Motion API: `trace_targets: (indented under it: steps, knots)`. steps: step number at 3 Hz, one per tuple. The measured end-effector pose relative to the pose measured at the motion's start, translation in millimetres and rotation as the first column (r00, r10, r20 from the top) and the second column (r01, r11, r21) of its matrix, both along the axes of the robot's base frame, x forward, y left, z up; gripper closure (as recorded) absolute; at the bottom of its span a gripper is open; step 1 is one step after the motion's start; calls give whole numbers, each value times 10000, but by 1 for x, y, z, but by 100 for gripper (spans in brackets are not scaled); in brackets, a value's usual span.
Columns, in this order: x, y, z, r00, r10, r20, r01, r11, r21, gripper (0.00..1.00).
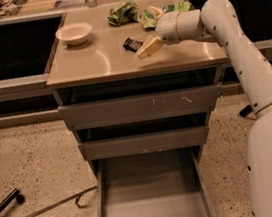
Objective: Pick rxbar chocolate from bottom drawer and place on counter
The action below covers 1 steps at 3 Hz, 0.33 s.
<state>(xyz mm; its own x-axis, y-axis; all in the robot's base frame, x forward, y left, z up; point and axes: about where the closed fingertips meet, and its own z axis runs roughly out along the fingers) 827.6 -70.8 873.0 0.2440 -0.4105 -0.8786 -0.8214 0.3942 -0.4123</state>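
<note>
The rxbar chocolate [132, 44] is a small black bar with white lettering. It lies on the counter [99, 62], right of its middle. My gripper [147, 47] reaches in from the right and points down-left, with its tip near the bar's right end. The bottom drawer [153, 199] is pulled out below, and its flat grey floor shows nothing on it.
A white bowl [74, 33] stands at the counter's back left. Green snack bags [123, 12] lie at the back, behind my gripper. The two upper drawers [138, 107] are partly open. A metal rod [44, 209] lies on the floor to the left.
</note>
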Motion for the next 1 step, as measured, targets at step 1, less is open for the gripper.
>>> trace_targets:
  steps: [1]
  knots:
    - [0,0,0,10000,0,0,0,10000,0,0]
